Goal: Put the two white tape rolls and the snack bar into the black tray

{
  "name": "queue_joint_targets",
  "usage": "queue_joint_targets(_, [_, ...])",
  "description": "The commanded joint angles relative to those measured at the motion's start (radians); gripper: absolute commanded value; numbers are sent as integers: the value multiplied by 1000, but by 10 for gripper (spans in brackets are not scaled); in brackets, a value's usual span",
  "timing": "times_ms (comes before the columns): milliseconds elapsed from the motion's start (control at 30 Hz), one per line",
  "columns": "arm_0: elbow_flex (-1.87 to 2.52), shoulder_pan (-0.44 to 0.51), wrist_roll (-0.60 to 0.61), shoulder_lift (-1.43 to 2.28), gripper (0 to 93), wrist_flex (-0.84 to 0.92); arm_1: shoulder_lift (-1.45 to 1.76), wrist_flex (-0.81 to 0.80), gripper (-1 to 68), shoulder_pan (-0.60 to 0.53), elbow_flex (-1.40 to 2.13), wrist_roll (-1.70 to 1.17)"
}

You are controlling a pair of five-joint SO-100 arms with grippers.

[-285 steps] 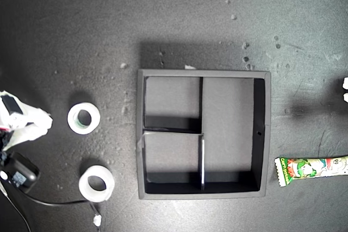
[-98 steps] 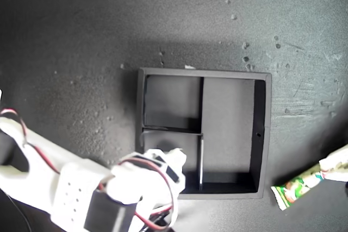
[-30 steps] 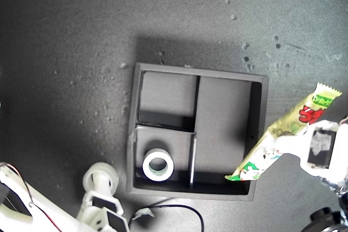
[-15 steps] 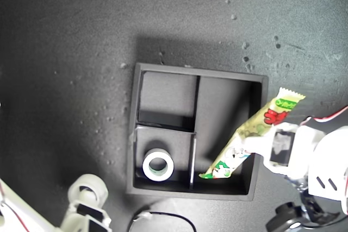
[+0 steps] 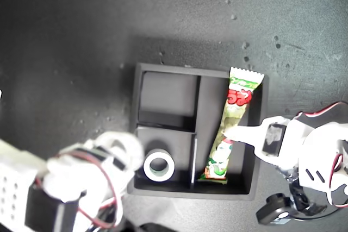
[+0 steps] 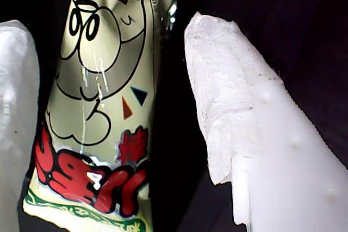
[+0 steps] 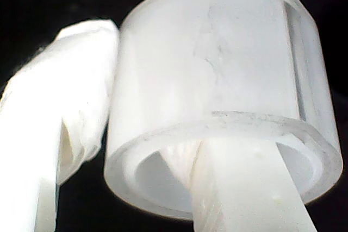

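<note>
Fingers (image 6: pixel 234 112) of the first gripper (image 5: pixel 239 134) stand parted beside the snack bar (image 5: pixel 231 126), lying in the black tray (image 5: pixel 163 70)'s long 3-o'clock compartment, while the second gripper (image 7: pixel 147 150) clamps a tape roll (image 7: pixel 217 96) for carrying.

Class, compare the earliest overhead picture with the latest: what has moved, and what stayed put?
The snack bar went from the table into the black tray's long compartment, between my first gripper's parted fingers. One white tape roll now lies in a small compartment; my second gripper grips the other tape roll. The tray has barely shifted.
</note>
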Motion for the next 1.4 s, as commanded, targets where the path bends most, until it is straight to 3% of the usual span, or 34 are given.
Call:
queue_joint_targets(0, [-207, -61, 78, -80, 1, 14, 11, 95, 197, 11, -61, 14])
queue_joint_targets(233, [-337, -97, 100, -227, 2, 14, 23, 305, 194, 15, -285, 11])
queue_joint_targets(433, [-503, -97, 101, -383, 2, 14, 14, 345, 199, 6, -502, 12])
queue_joint_targets(533, [-502, -101, 89, -422, 2, 14, 15, 411, 175, 26, -566, 28])
queue_joint_targets(667, [-456, -126, 77, -445, 3, 15, 21, 482, 59, 31, -657, 32])
queue_joint_targets(867, [-454, -160, 89, -491, 36, 15, 12, 569, 38, -5, -801, 48])
queue_joint_targets(1100, [-423, -144, 87, -430, 132, 15, 12, 657, 5, 3, -905, 95])
queue_joint_targets(1367, [-183, -193, 103, -117, 81, 15, 69, 798, -5, 84, -1003, 256])
